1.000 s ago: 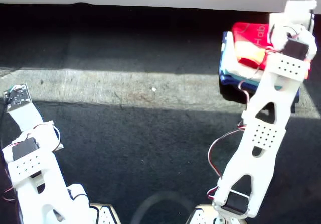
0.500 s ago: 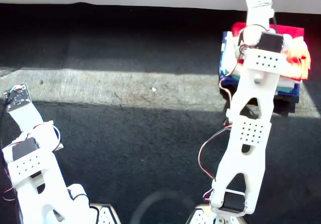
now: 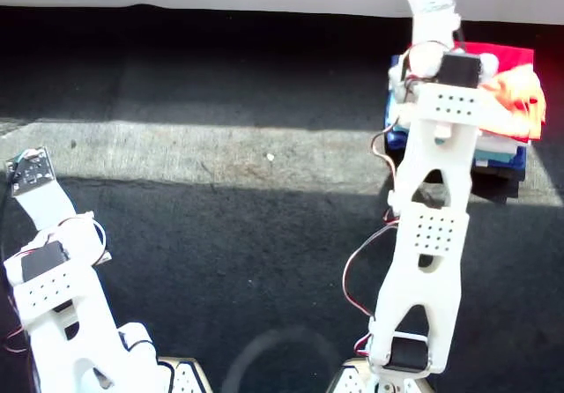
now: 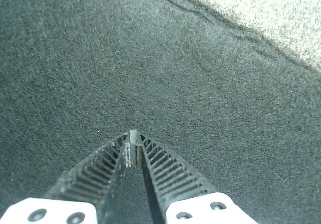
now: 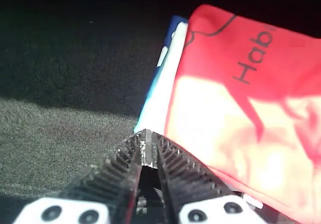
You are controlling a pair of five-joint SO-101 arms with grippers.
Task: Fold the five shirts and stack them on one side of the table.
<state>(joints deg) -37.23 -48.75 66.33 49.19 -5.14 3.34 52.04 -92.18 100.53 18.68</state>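
Several folded shirts lie as one stack at the far right of the surface, a red shirt on top with white and blue layers showing under its edge; whether all five are there cannot be counted from the edges; the right claw has its toothed jaws pressed together on nothing, tips just beside the red shirt's edge, well above the table at the stack's left edge; the left claw is likewise closed and empty over bare dark surface, well apart from the pile. The danger lies with the right arm, which reaches over the stack: a sideways or downward move could snag the top fold on the teeth and drag it open, or shove the layers askew; the pile sits close to the surface's edge, so a push outward might tip it off.
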